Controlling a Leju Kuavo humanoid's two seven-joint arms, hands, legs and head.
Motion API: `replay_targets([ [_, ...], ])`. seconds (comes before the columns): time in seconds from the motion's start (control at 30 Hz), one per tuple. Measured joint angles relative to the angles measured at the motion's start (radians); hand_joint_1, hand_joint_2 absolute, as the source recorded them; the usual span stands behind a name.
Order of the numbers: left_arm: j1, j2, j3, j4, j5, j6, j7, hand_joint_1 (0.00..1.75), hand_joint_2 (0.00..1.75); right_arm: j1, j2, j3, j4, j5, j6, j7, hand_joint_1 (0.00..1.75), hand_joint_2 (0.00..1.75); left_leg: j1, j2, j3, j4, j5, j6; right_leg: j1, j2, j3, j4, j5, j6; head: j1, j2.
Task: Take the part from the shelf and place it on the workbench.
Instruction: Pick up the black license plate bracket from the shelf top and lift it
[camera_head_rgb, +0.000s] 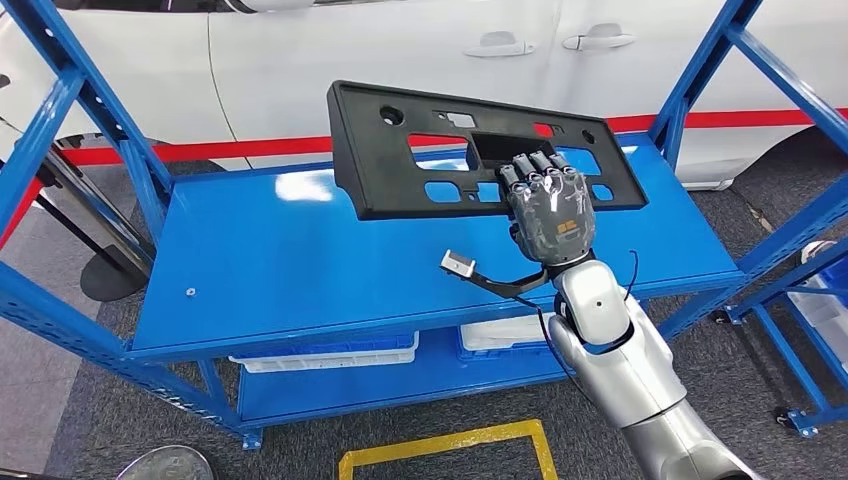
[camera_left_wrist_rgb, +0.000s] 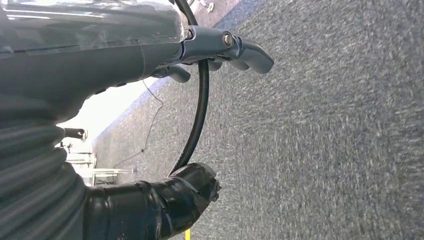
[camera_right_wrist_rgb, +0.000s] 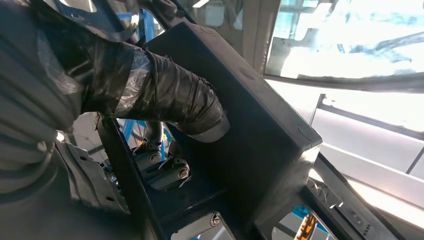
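Fingers (camera_head_rgb: 537, 172) of the right hand (camera_head_rgb: 548, 208) curl through the rectangular opening of the black plastic panel (camera_head_rgb: 420, 135), thumb (camera_right_wrist_rgb: 170, 97) pressed against its boxed recess, so the hand grips it; the panel is long and flat with several cut-outs, tilted above the far right part of the blue shelf (camera_head_rgb: 300, 260); the left hand (camera_left_wrist_rgb: 220, 47) hangs over grey carpet (camera_left_wrist_rgb: 325, 140), fingers slightly curled, holding nothing.
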Motion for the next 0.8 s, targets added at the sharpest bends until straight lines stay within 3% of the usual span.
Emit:
replay_targets([
  [0.07, -0.001, 0.0, 0.0, 0.0, 0.0, -0.001, 0.0, 0.0, 1.75, -0.003, -0.001, 0.005, 0.0, -0.013, 0.009, -0.007, 1.75, 1.75, -0.001, -0.001, -0.01, 0.005, 0.012, -0.01, 0.006, 0.001, 0.039, -0.073, 0.001, -0.012, 0.0, 0.0],
  [0.17, 0.001, -0.001, 0.0, 0.0, 0.001, -0.005, 0.0, 0.0, 1.75, -0.008, -0.003, 0.013, 0.0, -0.031, 0.019, -0.012, 1.75, 1.75, -0.003, -0.005, -0.018, 0.002, 0.025, -0.028, 0.005, -0.004, 0.026, -0.087, 0.024, -0.032, 0.0, 0.0],
  [0.2, 0.001, -0.001, 0.0, 0.0, 0.001, -0.006, 0.0, 0.0, 1.75, -0.01, -0.003, 0.015, 0.0, -0.036, 0.021, -0.013, 1.75, 1.75, -0.003, -0.007, -0.026, 0.014, 0.006, -0.033, 0.001, -0.008, 0.018, -0.092, 0.036, -0.042, -0.001, 0.0],
  [0.27, 0.0, -0.002, 0.0, 0.0, 0.002, -0.007, 0.0, 0.0, 1.75, -0.013, -0.003, 0.02, 0.0, -0.042, 0.024, -0.015, 1.75, 1.75, 0.002, -0.008, -0.053, 0.092, -0.08, -0.042, -0.003, -0.018, -0.001, -0.097, 0.059, -0.056, -0.002, 0.0],
  [0.33, -0.001, -0.001, 0.0, 0.0, 0.003, -0.007, 0.0, 0.0, 1.75, -0.014, -0.003, 0.022, 0.0, -0.045, 0.026, -0.016, 1.75, 1.75, 0.007, -0.007, -0.078, 0.213, -0.159, -0.051, -0.002, -0.026, -0.031, -0.095, 0.079, -0.058, -0.002, 0.0],
  [0.37, -0.001, -0.001, 0.0, 0.0, 0.004, -0.007, 0.0, 0.0, 1.75, -0.014, -0.003, 0.023, 0.0, -0.046, 0.027, -0.018, 1.75, 1.75, 0.008, -0.007, -0.08, 0.256, -0.166, -0.055, -0.002, -0.031, -0.047, -0.092, 0.089, -0.058, -0.002, 0.0],
  [0.4, -0.001, -0.001, 0.0, 0.0, 0.004, -0.008, 0.0, 0.0, 1.75, -0.014, -0.003, 0.024, 0.001, -0.048, 0.027, -0.02, 1.75, 1.75, 0.01, -0.006, -0.07, 0.274, -0.152, -0.057, -0.002, -0.037, -0.063, -0.089, 0.099, -0.056, -0.002, 0.0],
  [0.43, -0.001, -0.001, 0.0, 0.0, 0.005, -0.008, 0.0, 0.0, 1.75, -0.014, -0.003, 0.026, 0.001, -0.051, 0.027, -0.023, 1.75, 1.75, 0.011, -0.004, -0.041, 0.255, -0.122, -0.058, -0.003, -0.043, -0.078, -0.085, 0.107, -0.053, -0.002, 0.0],
  [0.47, -0.002, -0.001, 0.0, 0.0, 0.006, -0.009, 0.0, 0.0, 1.75, -0.014, -0.003, 0.027, 0.001, -0.053, 0.027, -0.026, 1.75, 1.75, 0.012, 0.006, 0.004, 0.203, -0.095, -0.059, -0.003, -0.05, -0.091, -0.08, 0.114, -0.049, -0.002, 0.0],
  [0.5, -0.004, -0.001, 0.0, 0.0, 0.006, -0.009, 0.0, 0.0, 1.75, -0.014, -0.003, 0.028, 0.001, -0.055, 0.027, -0.027, 1.75, 1.75, 0.011, 0.024, 0.057, 0.132, -0.088, -0.059, -0.002, -0.057, -0.101, -0.075, 0.121, -0.044, -0.003, 0.0],
  [0.57, -0.007, -0.001, 0.0, 0.0, 0.007, -0.009, 0.0, 0.0, 1.75, -0.015, -0.004, 0.029, 0.001, -0.058, 0.027, -0.028, 1.75, 1.75, 0.004, 0.05, 0.135, 0.01, -0.106, -0.051, 0.001, -0.073, -0.109, -0.069, 0.132, -0.033, -0.002, 0.0],
  [0.63, -0.007, 0.0, 0.0, 0.0, 0.008, -0.009, 0.0, 0.0, 1.75, -0.018, -0.004, 0.031, 0.001, -0.059, 0.027, -0.027, 1.75, 1.75, -0.003, 0.043, 0.142, -0.024, -0.113, -0.035, 0.001, -0.092, -0.108, -0.073, 0.148, -0.021, -0.001, 0.0],
  [0.7, -0.006, -0.001, 0.0, 0.0, 0.008, -0.009, 0.0, 0.0, 1.75, -0.019, -0.004, 0.034, 0.001, -0.059, 0.027, -0.027, 1.75, 1.75, -0.002, 0.029, 0.126, -0.03, -0.091, -0.017, -0.003, -0.084, -0.115, -0.068, 0.139, -0.007, -0.001, 0.0],
  [0.73, -0.007, -0.001, 0.0, 0.0, 0.008, -0.009, 0.0, 0.0, 1.75, -0.019, -0.005, 0.036, 0.002, -0.059, 0.027, -0.027, 1.75, 1.75, -0.001, 0.024, 0.115, -0.033, -0.076, -0.007, -0.005, -0.065, -0.124, -0.047, 0.107, -0.002, -0.001, 0.0],
  [0.8, -0.008, -0.001, 0.0, 0.0, 0.008, -0.009, 0.0, 0.0, 1.75, -0.018, -0.008, 0.039, 0.002, -0.059, 0.027, -0.027, 1.75, 1.75, -0.003, 0.01, 0.086, -0.033, -0.049, 0.008, -0.005, -0.02, -0.154, 0.054, 0.003, 0.001, -0.001, 0.0],
])
